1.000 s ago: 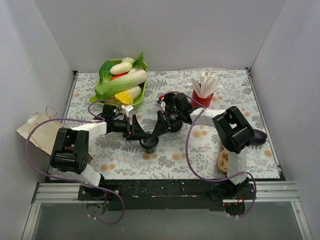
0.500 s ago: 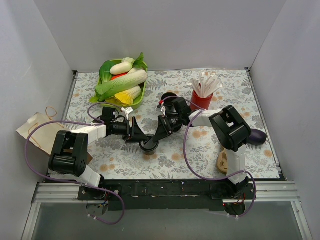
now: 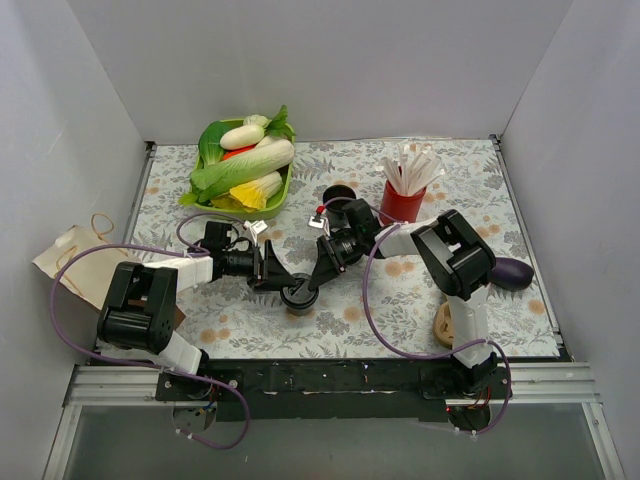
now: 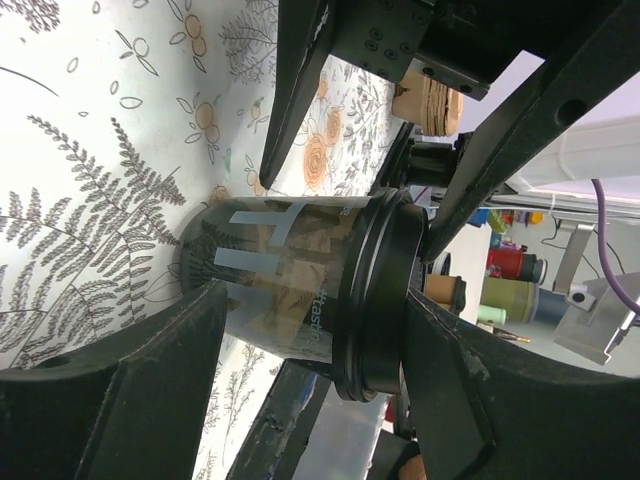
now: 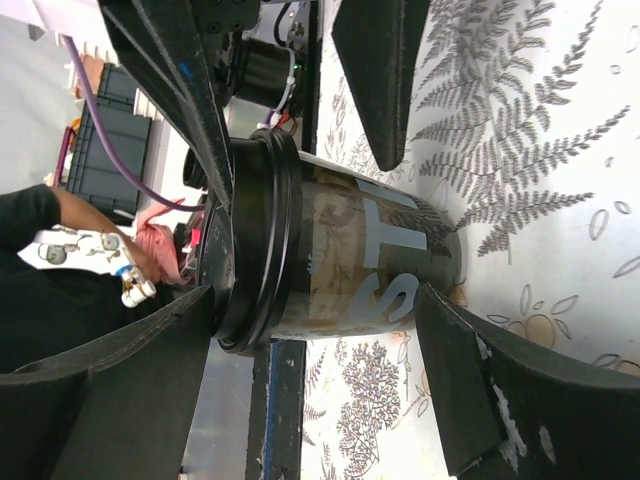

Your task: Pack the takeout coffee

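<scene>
The takeout coffee (image 3: 298,294) is a small black cup with a round black lid, standing upright on the floral mat. My left gripper (image 3: 277,277) is at its left side and my right gripper (image 3: 318,276) at its right, both low over the mat. In the left wrist view the cup (image 4: 290,270) sits between the spread fingers of my left gripper (image 4: 315,320), one finger beside the lid rim. In the right wrist view the cup (image 5: 340,250) sits between the spread fingers of my right gripper (image 5: 315,310), with a gap at its base. Both grippers are open.
A red cup of white sticks (image 3: 403,200) stands at the back right, with a small black round object (image 3: 340,193) to its left. A green tray of vegetables (image 3: 205,145) is at the back left. The tan carrier (image 3: 445,322) is partly hidden behind the right arm, near a dark purple object (image 3: 512,272). A paper bag (image 3: 75,262) lies off the mat's left edge.
Both wrists have moved slightly toward the front edge, the right one also lower. The cup has shifted slightly toward the front edge.
</scene>
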